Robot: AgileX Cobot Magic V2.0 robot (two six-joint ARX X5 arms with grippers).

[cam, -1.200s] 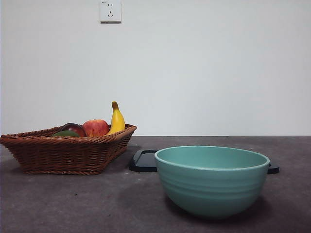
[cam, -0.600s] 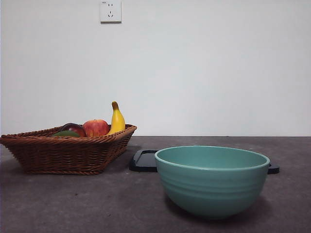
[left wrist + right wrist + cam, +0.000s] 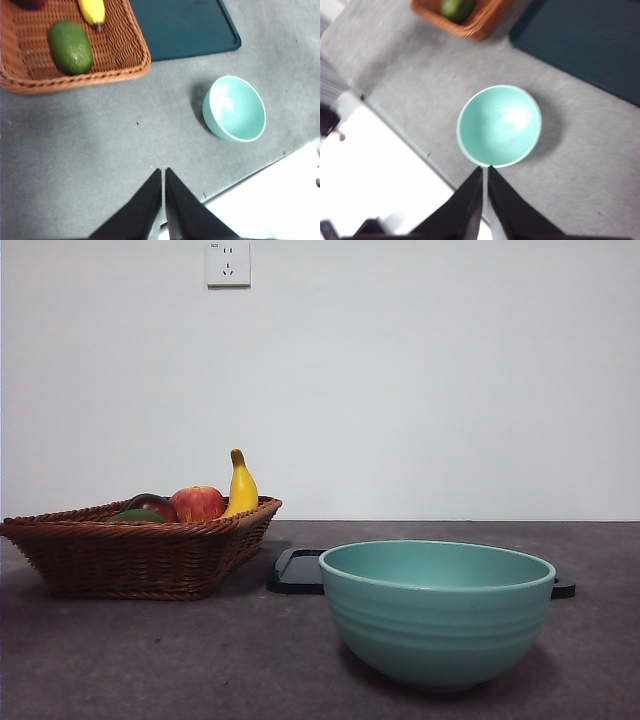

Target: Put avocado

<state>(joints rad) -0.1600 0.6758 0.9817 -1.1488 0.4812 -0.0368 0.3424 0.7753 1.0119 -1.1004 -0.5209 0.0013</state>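
While the avocado (image 3: 70, 46) lies on its side inside the wicker basket (image 3: 131, 64), near the basket's front wall, neither gripper has made contact with it. In the front view only a sliver of the avocado (image 3: 137, 515) shows above the basket rim (image 3: 130, 530), with a dark red-purple fruit (image 3: 152, 504), a red apple (image 3: 197, 503) and a banana (image 3: 239, 486) standing behind it.

Beyond the basket, a dark tray (image 3: 182, 27) lies flat on the table (image 3: 100, 130), just beside the basket's right side. A teal bowl (image 3: 436, 608) stands empty toward the table's front edge, in front of the tray and well apart from the basket.

The left gripper (image 3: 163, 172) hangs high above bare table near the front edge, jaws pressed together with nothing between them. The right gripper (image 3: 485, 170) hangs high over the near rim of the bowl (image 3: 499, 125), jaws likewise together and empty.

Change over the last second: none among the objects. Basket, fruit, bowl and tray occupy the same positions in all three front views, and no arm has entered that view.

Implication: the task appears to be at its start. The pick-up has not begun. The left gripper is the nearer one to the basket; it would need to part its jaws, travel over the basket and descend across the avocado's narrow width. The bowl is the likely destination, though the task sentence does not state one.
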